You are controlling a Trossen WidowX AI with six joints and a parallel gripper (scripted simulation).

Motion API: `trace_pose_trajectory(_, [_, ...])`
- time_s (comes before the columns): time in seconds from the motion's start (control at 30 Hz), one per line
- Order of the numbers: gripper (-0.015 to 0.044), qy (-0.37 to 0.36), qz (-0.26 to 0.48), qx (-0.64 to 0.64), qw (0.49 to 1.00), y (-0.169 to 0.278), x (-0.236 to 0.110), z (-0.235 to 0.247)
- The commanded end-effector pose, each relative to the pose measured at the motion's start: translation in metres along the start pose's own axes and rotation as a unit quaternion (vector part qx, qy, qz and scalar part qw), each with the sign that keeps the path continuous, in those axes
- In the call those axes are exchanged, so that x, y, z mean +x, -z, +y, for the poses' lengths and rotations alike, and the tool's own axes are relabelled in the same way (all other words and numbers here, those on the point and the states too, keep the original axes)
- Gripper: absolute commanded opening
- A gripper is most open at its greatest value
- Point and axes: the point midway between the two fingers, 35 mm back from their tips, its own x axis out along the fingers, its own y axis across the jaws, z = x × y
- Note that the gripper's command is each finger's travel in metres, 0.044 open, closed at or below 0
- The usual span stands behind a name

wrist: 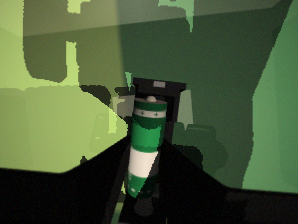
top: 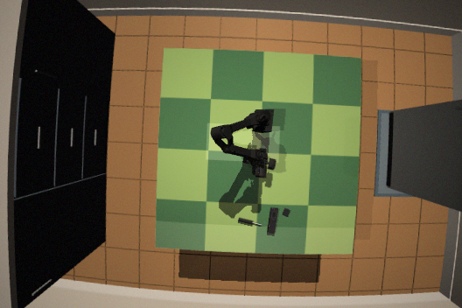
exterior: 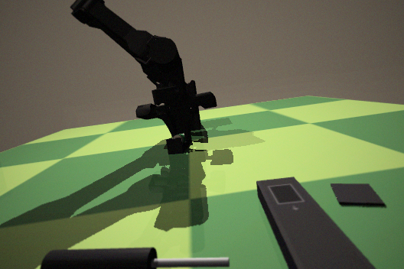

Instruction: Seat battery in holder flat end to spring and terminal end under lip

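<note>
In the wrist view a green and white battery (wrist: pixel 145 131) lies lengthwise over the black holder (wrist: pixel 173 96). Its nub end points at the holder's far wall, where a small grey lip (wrist: pixel 160 83) shows. Its near end is just above the coil spring (wrist: pixel 144 202). The battery is slightly skewed, with the near end leaning left. My gripper (wrist: pixel 145 142) (top: pixel 261 172) (exterior: pixel 179 143) is shut on the battery, low over the checkered table near its middle. In the top and exterior views the arm hides the battery and most of the holder.
Near the table's front edge lie a long black slab (top: pixel 272 220) (exterior: pixel 306 226), a small flat black square (top: pixel 286 213) (exterior: pixel 357 194) and a black-handled screwdriver (top: pixel 249 222) (exterior: pixel 115 260). All are well away from the gripper. The arm's base (top: pixel 263 120) stands behind it.
</note>
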Motion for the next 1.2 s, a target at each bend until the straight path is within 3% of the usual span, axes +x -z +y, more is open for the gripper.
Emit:
trace_pose_trajectory(0.0, [0.0076, -0.007, 0.023, -0.003, 1.0, 0.0059, 0.0018, 0.0025])
trace_pose_trajectory(1.17, [0.0076, -0.009, 0.128, 0.007, 0.992, 0.0032, 0.0023, -0.0057])
